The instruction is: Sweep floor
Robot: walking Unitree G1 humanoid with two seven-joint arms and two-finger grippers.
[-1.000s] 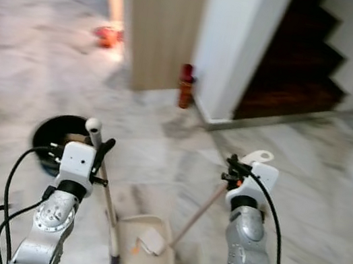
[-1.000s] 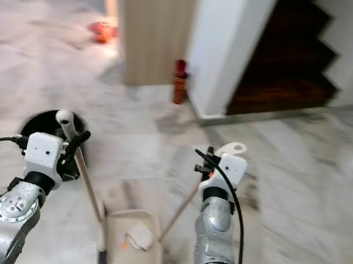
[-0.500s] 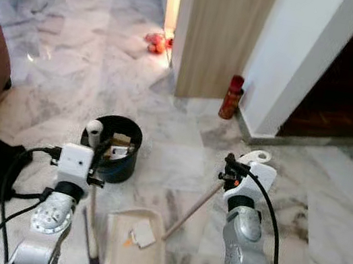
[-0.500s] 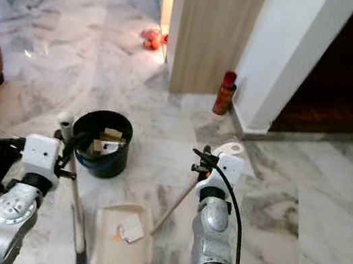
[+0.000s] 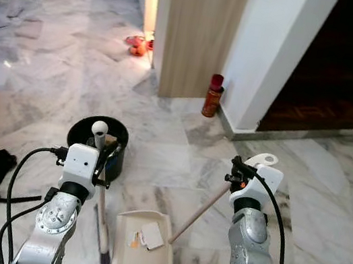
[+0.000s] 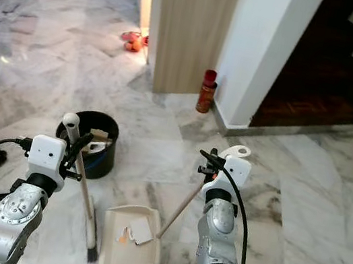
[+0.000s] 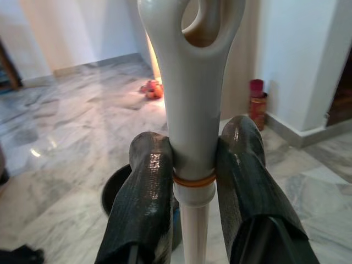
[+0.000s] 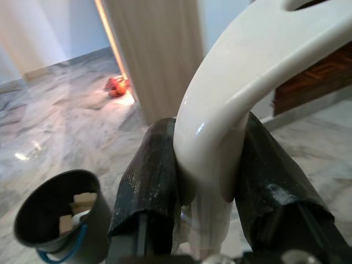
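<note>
You stand on a grey-veined marble floor (image 5: 325,220) with a wooden partition (image 5: 194,32) at twelve o'clock, a dark staircase (image 5: 323,76) at two o'clock, and a red canister (image 5: 213,96) at the foot of the white wall between them.

Your left pincer (image 7: 193,165) is clenched on the pale grip of the broom (image 5: 100,187), both black fingers (image 7: 146,198) pressed to the handle just above an orange ring. The broom's long axis runs nearly upright, its dark bristle head (image 5: 102,252) resting on the floor at about seven o'clock from the dustpan.

Your right pincer (image 8: 206,181) is clamped on the curved white grip of the dustpan handle (image 5: 202,208), which slants down toward seven o'clock to the cream dustpan (image 5: 141,254). The pan lies flat on the floor between your two arms, with a pale scrap and a small orange bit already lying in it.

The black bucket (image 5: 96,140), holding a few scraps, sits just behind the broom at eleven o'clock from the pan, close but apart from it.

What matters now, by my reading: the bucket lies up and to the left of the pan, nearer your left arm, while the right arm carries the pan. Emptying it would mean lifting the pan along its slanted handle and swinging it across toward eleven o'clock, clear of the upright broom.
</note>
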